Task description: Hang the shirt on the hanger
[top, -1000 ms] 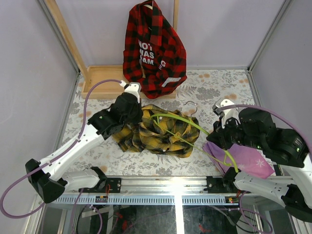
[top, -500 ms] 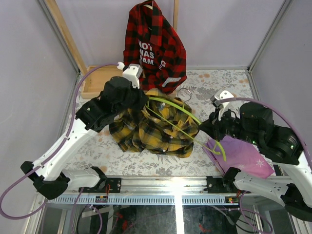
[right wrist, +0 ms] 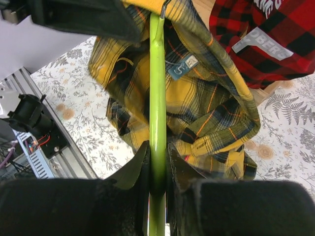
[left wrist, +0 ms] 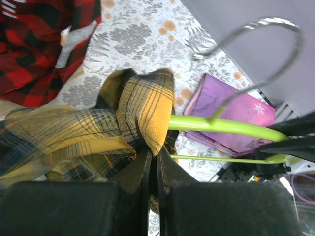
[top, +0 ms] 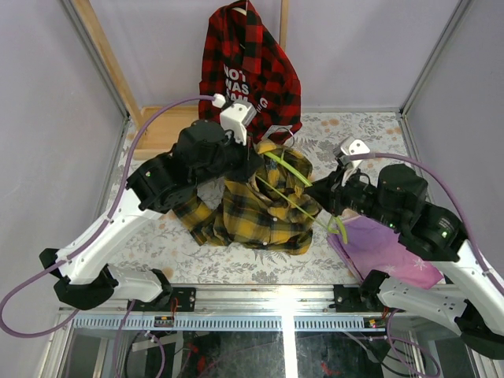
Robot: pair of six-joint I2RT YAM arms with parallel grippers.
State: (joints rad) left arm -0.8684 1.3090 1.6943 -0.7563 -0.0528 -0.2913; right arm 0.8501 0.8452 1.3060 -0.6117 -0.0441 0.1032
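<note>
The left gripper [left wrist: 153, 160] pinches a fold of the shirt [top: 252, 211], held up over the table's middle near the far edge. The hanger [right wrist: 157, 88] apparently pokes inside it, clamped by the right gripper [right wrist: 157, 162]. A hard pull could drag the cloth off the hanger.

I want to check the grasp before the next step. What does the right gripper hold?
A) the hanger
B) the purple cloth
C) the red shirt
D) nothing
A: in the right wrist view, the right gripper is shut on the green bar of the hanger; the left gripper pinches the shirt.
</note>
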